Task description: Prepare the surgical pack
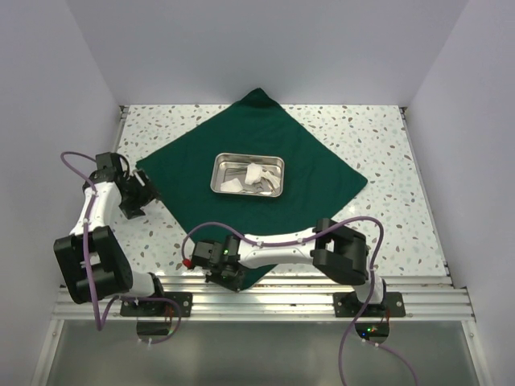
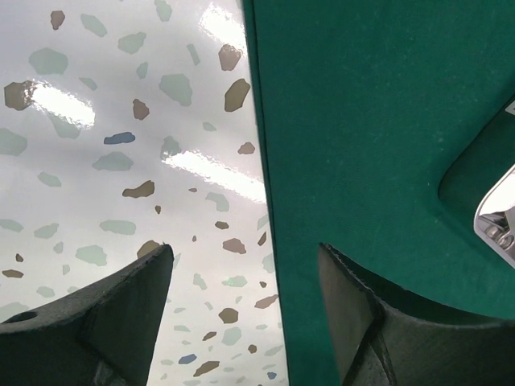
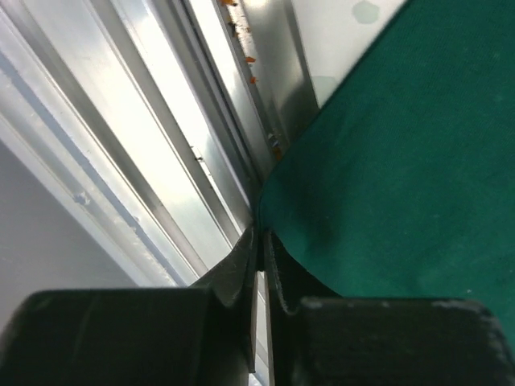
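Note:
The surgical pack [image 1: 185, 170] is a dark green drape lying flat on the speckled table as a diamond. A small metal tray [image 1: 217, 173] holding white gauze [image 1: 257, 175] rests on its middle. My left gripper [image 1: 145, 191] sits at the drape's left corner. In the left wrist view that gripper [image 2: 245, 251] is open, one finger [image 2: 129, 305] over bare table and the other [image 2: 362, 314] over the drape [image 2: 370, 121], straddling its edge. My right gripper [image 1: 233, 273] is at the near corner. Its jaws [image 3: 261, 233] are pinched together on the tip of the fabric [image 3: 402, 161].
Aluminium rails [image 1: 265, 301] run along the table's near edge, right beside the right gripper and also seen close up [image 3: 161, 137]. The tray's shiny rim [image 2: 499, 217] shows at the right of the left wrist view. White walls enclose the table on three sides.

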